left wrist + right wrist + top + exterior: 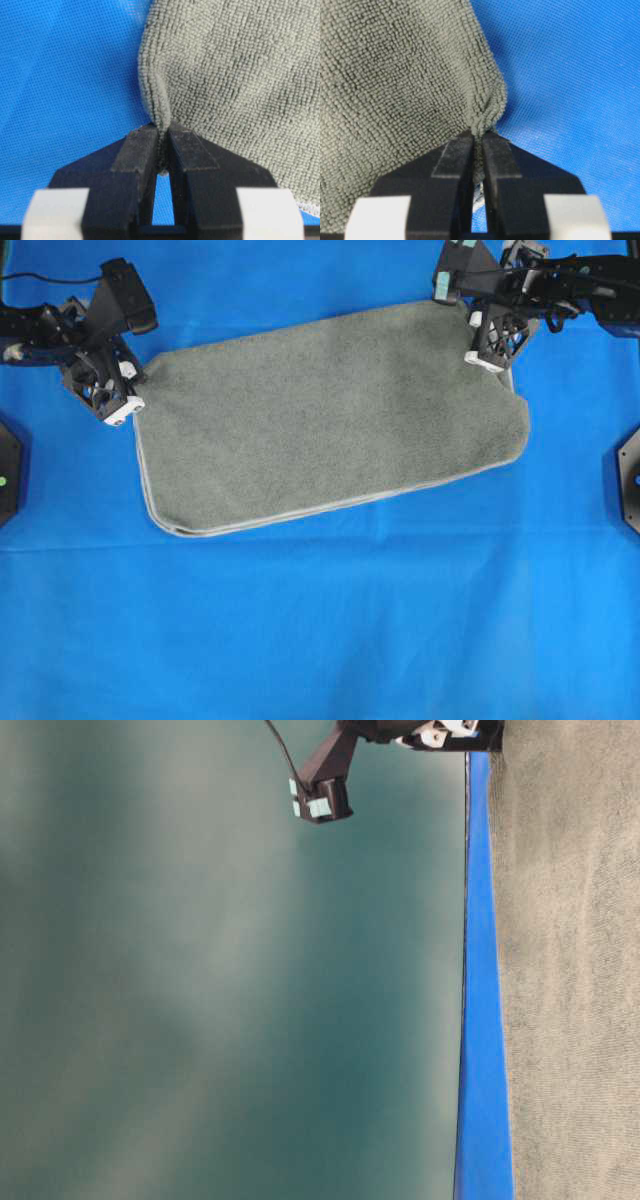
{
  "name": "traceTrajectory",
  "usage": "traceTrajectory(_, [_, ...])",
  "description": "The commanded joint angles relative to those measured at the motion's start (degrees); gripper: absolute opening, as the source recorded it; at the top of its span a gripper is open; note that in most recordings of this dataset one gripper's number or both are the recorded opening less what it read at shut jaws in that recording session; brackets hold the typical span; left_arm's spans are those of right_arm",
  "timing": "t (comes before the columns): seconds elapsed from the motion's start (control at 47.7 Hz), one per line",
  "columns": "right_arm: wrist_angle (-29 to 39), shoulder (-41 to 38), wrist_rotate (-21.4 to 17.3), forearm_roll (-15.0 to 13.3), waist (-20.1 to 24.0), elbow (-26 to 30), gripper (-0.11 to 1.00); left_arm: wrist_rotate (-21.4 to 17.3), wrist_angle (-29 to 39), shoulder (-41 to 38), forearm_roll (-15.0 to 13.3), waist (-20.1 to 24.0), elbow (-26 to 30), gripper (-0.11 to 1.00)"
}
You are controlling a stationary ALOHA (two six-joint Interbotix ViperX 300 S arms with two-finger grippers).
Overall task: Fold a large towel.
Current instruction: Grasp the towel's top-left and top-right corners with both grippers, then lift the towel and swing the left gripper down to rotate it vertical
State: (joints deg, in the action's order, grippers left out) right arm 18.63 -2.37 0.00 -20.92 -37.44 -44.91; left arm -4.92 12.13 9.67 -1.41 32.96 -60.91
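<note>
Left gripper and right gripper each pinch a corner of the towel.

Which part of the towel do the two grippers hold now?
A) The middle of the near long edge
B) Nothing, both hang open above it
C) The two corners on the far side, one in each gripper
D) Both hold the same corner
C: in the wrist views the left gripper and the right gripper are each shut on a pinched corner of the towel, at opposite far corners in the overhead view.
</note>
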Motion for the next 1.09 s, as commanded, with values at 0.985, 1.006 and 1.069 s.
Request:
traceTrajectory(0.985, [24.9,44.8,-8.9,8.0,18.5,6.9,0.02,11.3,34.5,38.8,-0.6,-14.9,18.0,0.03])
traceTrajectory(1.006, [24.9,44.7,-9.1,7.7,18.5,6.9,0.02,12.0,33.7,38.8,-0.8,-15.8,17.9,0.03])
traceTrajectory(1.069, [24.3,44.5,-10.1,6.1,18.0,7.1,0.02,14.6,30.8,38.3,-0.9,-19.4,18.0,0.03])
